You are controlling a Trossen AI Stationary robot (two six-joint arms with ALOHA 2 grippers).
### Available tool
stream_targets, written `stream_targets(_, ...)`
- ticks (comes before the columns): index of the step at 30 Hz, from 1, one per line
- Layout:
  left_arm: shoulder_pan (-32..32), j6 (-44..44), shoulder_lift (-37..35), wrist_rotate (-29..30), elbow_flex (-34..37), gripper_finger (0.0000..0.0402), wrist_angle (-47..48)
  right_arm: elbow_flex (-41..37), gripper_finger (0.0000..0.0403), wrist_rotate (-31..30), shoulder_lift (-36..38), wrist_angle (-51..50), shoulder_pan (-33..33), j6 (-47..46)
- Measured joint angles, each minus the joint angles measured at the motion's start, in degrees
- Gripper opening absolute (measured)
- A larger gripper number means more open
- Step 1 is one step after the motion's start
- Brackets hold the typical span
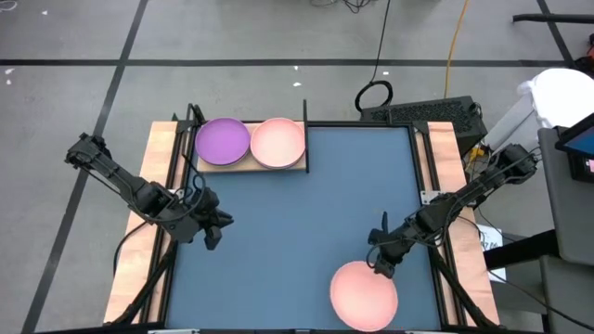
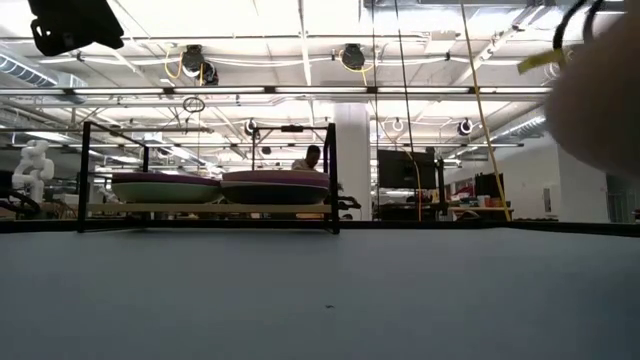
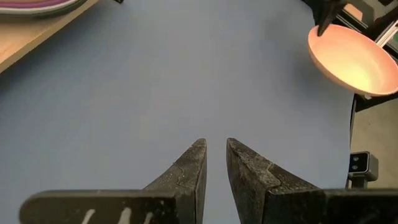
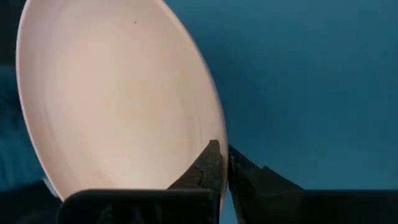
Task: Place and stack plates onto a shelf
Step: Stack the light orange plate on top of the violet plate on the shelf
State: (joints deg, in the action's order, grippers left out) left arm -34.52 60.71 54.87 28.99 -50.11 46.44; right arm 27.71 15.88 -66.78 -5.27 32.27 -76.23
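the right gripper (image 1: 381,266) is clenched on the rim of a round matte salmon-pink plate (image 1: 363,294) near the blue-grey mat's (image 1: 306,213) front edge. the left gripper (image 3: 215,152), nearly closed, grasps nothing. purple plate (image 1: 223,141) and pink plate (image 1: 278,142) top the light-wood shelf (image 1: 249,165). no writing is readable.

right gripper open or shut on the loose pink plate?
Shut: right gripper fingers pinch the rim of the pink plate.
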Motion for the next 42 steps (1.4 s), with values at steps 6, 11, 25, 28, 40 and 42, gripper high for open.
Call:
stream_targets(6,0.00,0.86,0.00,0.00,0.00,0.0067,0.00,4.94,0.0001,-5.35,0.00,-3.23,-0.06,-5.21)
stream_targets(11,1.13,-1.06,0.00,-0.29,0.00,0.0067,-0.47,10.78,0.0001,-9.29,0.00,-11.15,-0.06,-8.31)
stream_targets(25,1.24,-2.06,-0.02,-2.93,0.00,0.0068,-7.10,21.27,0.0000,-27.87,0.00,-19.48,-0.28,-16.10)
stream_targets(28,1.22,-1.19,-0.02,-3.53,0.00,0.0082,-8.06,22.71,0.0000,-31.01,0.00,-19.53,-1.53,-16.25)
stream_targets(40,2.83,11.88,0.33,-1.70,0.02,0.0277,-15.75,34.81,0.0000,-28.43,-4.92,-27.65,-11.77,-10.55)
stream_targets(42,3.70,10.65,0.31,-1.61,0.01,0.0293,-21.35,36.99,0.0000,-27.81,-5.78,-29.39,-12.74,-8.57)
